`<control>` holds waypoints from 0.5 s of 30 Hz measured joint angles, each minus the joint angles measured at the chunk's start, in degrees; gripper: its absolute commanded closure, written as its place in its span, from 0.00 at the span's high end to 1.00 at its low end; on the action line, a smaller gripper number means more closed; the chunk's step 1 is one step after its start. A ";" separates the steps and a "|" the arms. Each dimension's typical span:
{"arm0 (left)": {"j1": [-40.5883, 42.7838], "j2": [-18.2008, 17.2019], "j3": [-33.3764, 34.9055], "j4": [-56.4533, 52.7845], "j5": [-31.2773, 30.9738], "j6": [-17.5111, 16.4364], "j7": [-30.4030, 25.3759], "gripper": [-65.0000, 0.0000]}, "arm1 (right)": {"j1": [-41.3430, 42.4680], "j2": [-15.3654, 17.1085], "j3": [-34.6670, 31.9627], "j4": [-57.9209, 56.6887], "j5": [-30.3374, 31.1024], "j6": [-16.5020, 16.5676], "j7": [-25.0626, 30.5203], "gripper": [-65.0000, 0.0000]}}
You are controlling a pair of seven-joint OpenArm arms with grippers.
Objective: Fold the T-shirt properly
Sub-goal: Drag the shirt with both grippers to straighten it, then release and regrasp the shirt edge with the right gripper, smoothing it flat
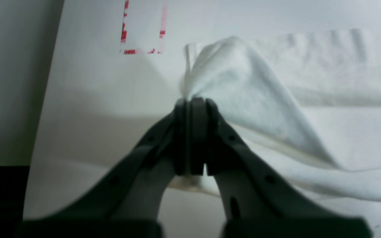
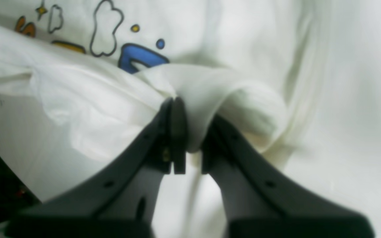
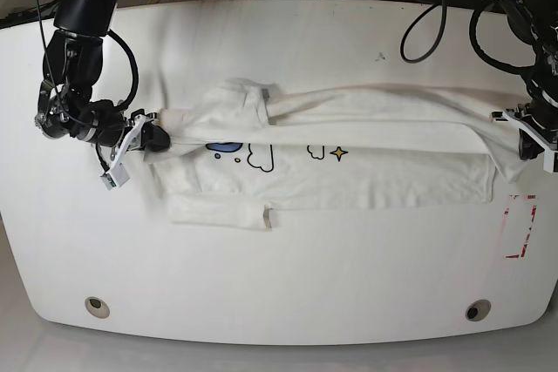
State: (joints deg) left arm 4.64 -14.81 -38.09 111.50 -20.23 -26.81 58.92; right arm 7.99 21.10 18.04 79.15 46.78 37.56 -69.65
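The white T-shirt (image 3: 366, 182) lies lengthwise across the table, its far long edge folded over toward the print of clouds, a star and blue shapes. At its left end in the base view, my right gripper (image 3: 159, 139) is shut on a bunched fold of the cloth (image 2: 207, 86), close to the blue print (image 2: 141, 58). At the right end, my left gripper (image 3: 507, 125) is shut on a corner of the shirt (image 1: 243, 82), raised well off the table. In the left wrist view the left gripper (image 1: 193, 100) pinches the cloth at its tip.
A red-marked rectangle (image 3: 521, 226) sits on the white table (image 3: 288, 285) near the right edge, also seen in the left wrist view as the rectangle (image 1: 143, 28). Two round holes (image 3: 97, 306) mark the table's front corners. Cables hang behind the far edge.
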 measured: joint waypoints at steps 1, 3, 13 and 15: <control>0.11 0.00 0.00 0.00 0.00 0.00 -0.09 0.00 | 0.48 0.00 0.00 -0.98 -0.09 -0.02 0.00 0.16; 0.22 0.02 0.00 -0.02 0.04 0.00 0.11 0.00 | 1.05 -0.07 -0.04 -1.90 -0.24 -0.04 0.00 0.28; 0.24 0.04 0.00 -0.02 0.63 0.00 0.09 0.00 | -1.92 -0.15 0.39 -1.60 13.79 0.13 -1.86 0.56; 0.26 0.07 0.00 -0.02 2.03 0.00 0.11 0.00 | -4.39 -0.09 0.39 -1.55 18.12 0.15 -1.84 0.56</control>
State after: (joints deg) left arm 4.91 -14.74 -38.09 111.48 -18.20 -26.81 59.02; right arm 3.60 21.02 18.44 77.60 64.90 37.71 -71.48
